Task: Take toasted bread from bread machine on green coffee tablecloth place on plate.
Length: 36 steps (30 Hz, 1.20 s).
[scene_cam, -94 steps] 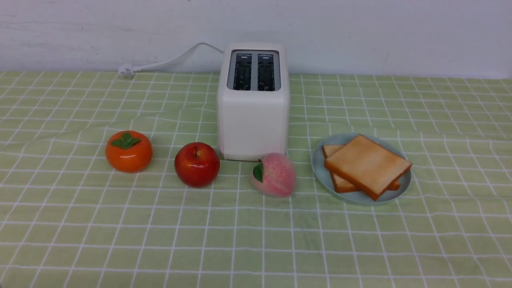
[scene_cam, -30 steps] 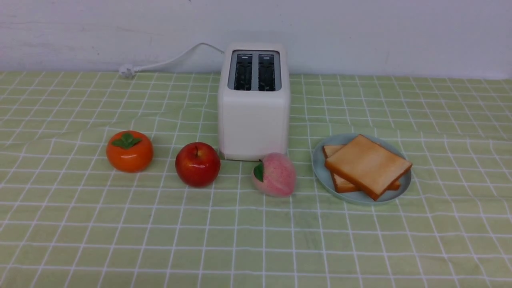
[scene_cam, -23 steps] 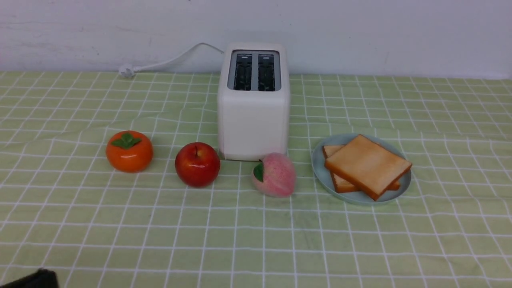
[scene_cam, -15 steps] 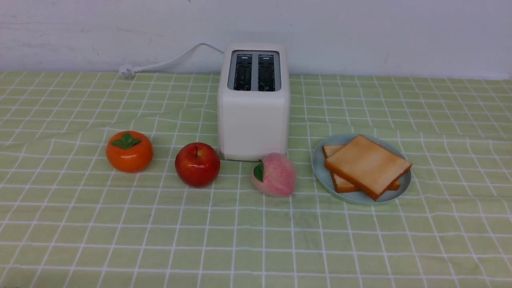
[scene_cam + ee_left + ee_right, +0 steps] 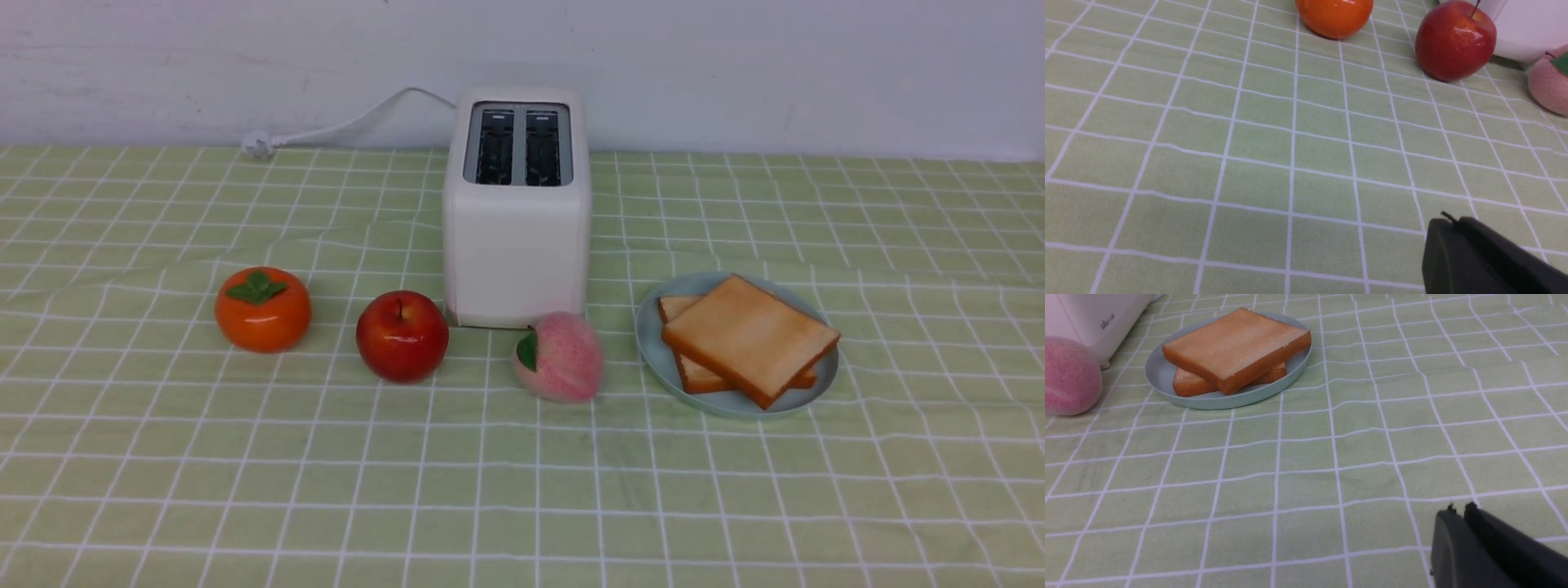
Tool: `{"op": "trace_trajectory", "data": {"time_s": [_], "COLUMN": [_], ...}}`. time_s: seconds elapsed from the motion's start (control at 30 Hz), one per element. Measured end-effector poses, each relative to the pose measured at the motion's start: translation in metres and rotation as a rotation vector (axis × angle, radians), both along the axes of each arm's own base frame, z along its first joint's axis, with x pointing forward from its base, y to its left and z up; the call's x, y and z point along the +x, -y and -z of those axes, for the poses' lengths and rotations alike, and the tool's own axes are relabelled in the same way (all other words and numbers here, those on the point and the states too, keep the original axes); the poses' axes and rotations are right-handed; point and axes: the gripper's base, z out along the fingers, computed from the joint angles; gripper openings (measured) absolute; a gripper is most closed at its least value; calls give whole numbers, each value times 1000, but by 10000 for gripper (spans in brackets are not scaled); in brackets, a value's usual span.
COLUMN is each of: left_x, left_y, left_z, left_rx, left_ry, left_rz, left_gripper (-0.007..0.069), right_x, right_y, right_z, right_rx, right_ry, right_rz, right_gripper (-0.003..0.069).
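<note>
Two slices of toasted bread (image 5: 749, 337) lie stacked on the pale blue-green plate (image 5: 655, 347), right of the white bread machine (image 5: 517, 237), whose two slots look empty. They show in the right wrist view too: bread (image 5: 1237, 347), plate (image 5: 1157, 373). All rest on the green coffee tablecloth (image 5: 522, 482). Neither gripper shows in the front view. My left gripper (image 5: 1449, 222) is shut and empty, low over the cloth near the front. My right gripper (image 5: 1458, 511) is shut and empty, low over the cloth, well in front of the plate.
An orange persimmon (image 5: 263, 309), a red apple (image 5: 402, 336) and a pink peach (image 5: 560, 357) stand in a row in front of the bread machine. Its white cord (image 5: 343, 124) trails to the back left by the wall.
A dark piece of the left arm showed at the front view's bottom-left corner 0.8 s ago and has since gone from sight. Nothing on the cloth has moved.
</note>
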Motion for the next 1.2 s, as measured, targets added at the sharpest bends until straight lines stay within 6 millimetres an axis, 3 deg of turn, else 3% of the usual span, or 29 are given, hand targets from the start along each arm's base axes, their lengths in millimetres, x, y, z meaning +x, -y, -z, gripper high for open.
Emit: {"op": "trace_trajectory", "data": {"time_s": [1.2], "left_x": [0], "left_y": [0], "left_z": [0], "left_rx": [-3], "left_ry": [1], "left_rz": [-1], "left_gripper": [-5], "right_x": [0], "right_y": [0], "right_z": [0], "right_rx": [0], "right_ry": [0], "right_rz": [0], "right_gripper": [77]}}
